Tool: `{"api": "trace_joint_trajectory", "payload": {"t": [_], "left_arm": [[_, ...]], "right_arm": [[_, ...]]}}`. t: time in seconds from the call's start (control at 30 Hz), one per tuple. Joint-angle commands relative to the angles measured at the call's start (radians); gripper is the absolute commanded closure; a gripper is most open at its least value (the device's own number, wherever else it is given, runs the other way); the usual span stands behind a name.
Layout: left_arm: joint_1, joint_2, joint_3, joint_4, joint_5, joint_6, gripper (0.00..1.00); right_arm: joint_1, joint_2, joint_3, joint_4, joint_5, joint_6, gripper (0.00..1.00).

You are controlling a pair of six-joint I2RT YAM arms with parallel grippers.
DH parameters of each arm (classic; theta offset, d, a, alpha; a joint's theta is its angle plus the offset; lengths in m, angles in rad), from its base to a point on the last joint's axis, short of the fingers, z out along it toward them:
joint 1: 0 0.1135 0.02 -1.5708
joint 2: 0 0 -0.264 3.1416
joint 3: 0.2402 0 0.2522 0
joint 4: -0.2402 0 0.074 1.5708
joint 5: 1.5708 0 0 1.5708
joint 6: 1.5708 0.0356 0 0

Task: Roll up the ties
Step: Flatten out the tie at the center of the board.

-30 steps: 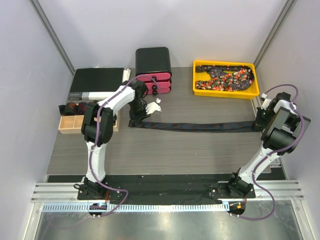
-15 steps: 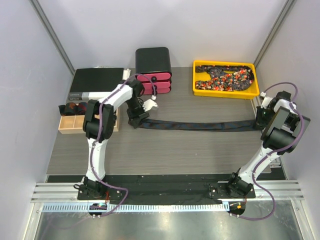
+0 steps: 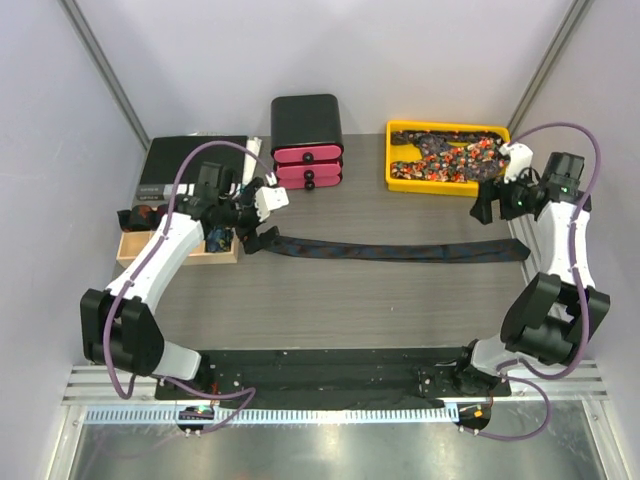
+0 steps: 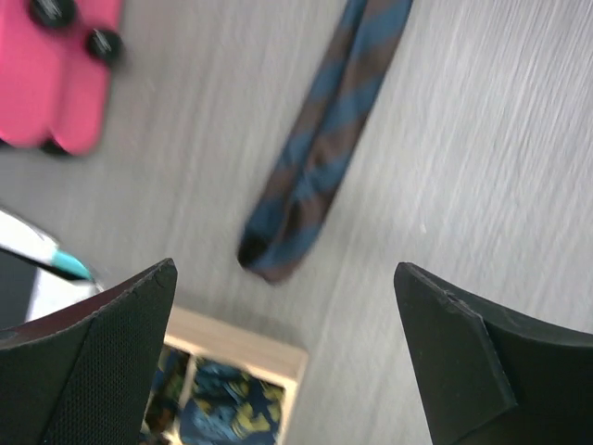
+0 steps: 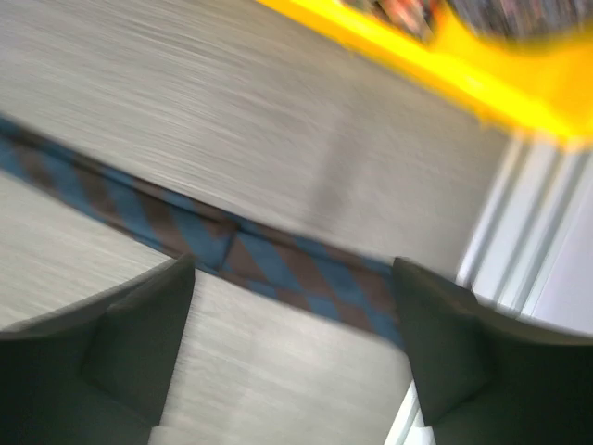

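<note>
Grey woodgrain table (image 3: pixel 350 300), flat striped tie (image 3: pixel 400 250)

We saw the tie (image 3: pixel 400 250) as matt woven cloth, striped blue and brown. The surface (image 3: pixel 350 305) was grey wood-grain laminate, matt and lightly streaked. The tray (image 3: pixel 440 187) looked like smooth yellow plastic with a slight gloss, and the speckled ties (image 3: pixel 450 155) in it were printed cloth. The drawers (image 3: pixel 325 157) seemed smooth pink plastic. The box (image 3: pixel 130 258) was pale bare wood. The left end effector (image 4: pixel 284 269) looked matt black, one inner face finely dimpled. At the near edge a plate (image 3: pixel 320 450) was brushed, shiny metal.
</note>
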Motion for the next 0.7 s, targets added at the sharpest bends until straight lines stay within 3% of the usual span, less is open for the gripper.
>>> {"api": "trace_joint_trajectory", "payload": {"t": [0.0,0.13,0.17,0.2,0.27,0.3,0.5,0.67], "left_arm": [[-0.027,-0.029,-0.062,0.2,0.107,-0.004,0.0],[-0.036,0.076,-0.007,0.086,0.064,0.088,0.0],[-0.033,0.152,0.044,0.059,0.072,0.12,0.0],[-0.032,0.187,0.074,-0.027,0.085,0.171,0.0],[-0.028,0.24,0.108,-0.054,0.108,0.298,0.0],[-0.03,0.274,0.108,-0.022,0.118,0.317,0.0],[-0.054,0.394,0.154,-0.084,0.056,0.534,0.0],[-0.073,0.478,0.165,-0.045,-0.022,0.544,0.05]], "right_arm": [[0.041,-0.086,-0.06,0.162,-0.266,-0.022,0.0],[0.067,-0.055,-0.051,0.187,-0.551,0.007,0.0],[0.158,-0.035,-0.027,0.192,-0.438,0.042,0.0],[0.215,0.0,0.016,0.085,-0.367,0.006,0.0],[0.353,0.092,0.111,-0.076,-0.287,-0.213,0.0],[0.386,0.107,0.116,-0.109,-0.228,-0.228,0.0],[0.538,0.152,0.004,-0.074,-0.067,-0.379,0.0],[0.599,0.206,-0.054,-0.042,-0.007,-0.424,0.01]]}}
